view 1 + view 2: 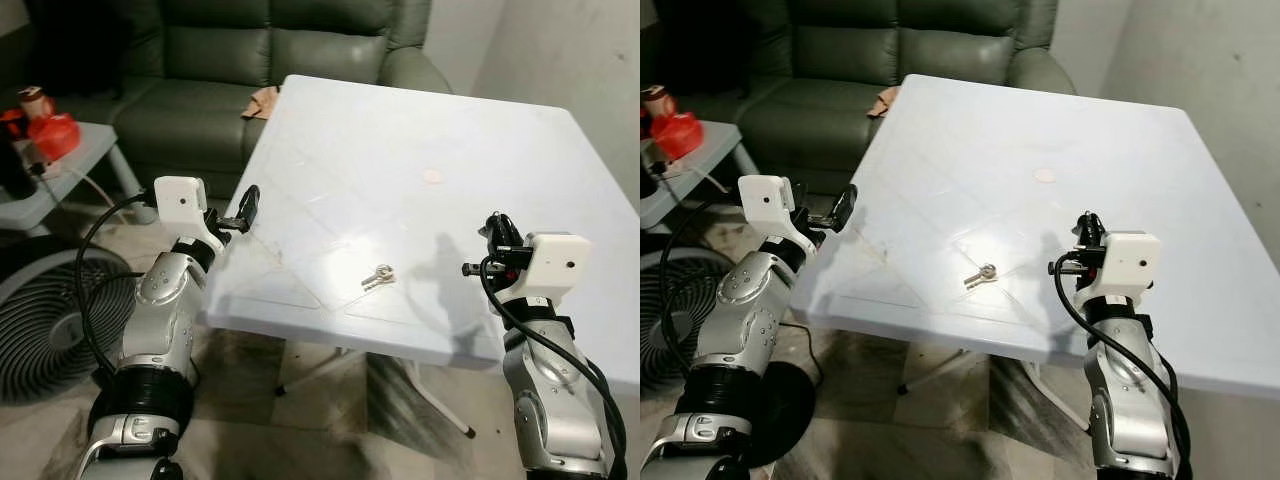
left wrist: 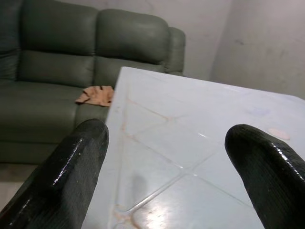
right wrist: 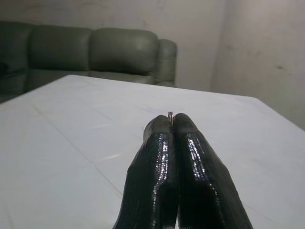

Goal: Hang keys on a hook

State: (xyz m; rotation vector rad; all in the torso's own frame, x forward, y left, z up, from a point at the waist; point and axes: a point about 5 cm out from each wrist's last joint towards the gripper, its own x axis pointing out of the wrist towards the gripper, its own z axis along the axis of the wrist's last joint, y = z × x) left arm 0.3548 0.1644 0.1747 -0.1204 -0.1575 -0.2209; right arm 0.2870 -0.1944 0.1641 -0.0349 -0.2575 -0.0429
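Note:
A small bunch of silver keys [image 1: 378, 277] lies flat on the white table [image 1: 400, 150], near its front edge. My right gripper [image 1: 497, 235] hovers well above the table to the right of the keys. Its fingers are pressed together, and a small metal ring [image 3: 170, 115] peeks out between their tips. My left gripper [image 1: 245, 210] is held at the table's left edge, open with nothing between its fingers [image 2: 76, 157]. No hook can be made out.
A green sofa [image 1: 250, 60] stands behind the table with an orange cloth [image 1: 263, 102] on its seat. A floor fan [image 1: 40, 320] and a low side table [image 1: 70, 160] with red objects stand to the left. A grey wall rises on the right.

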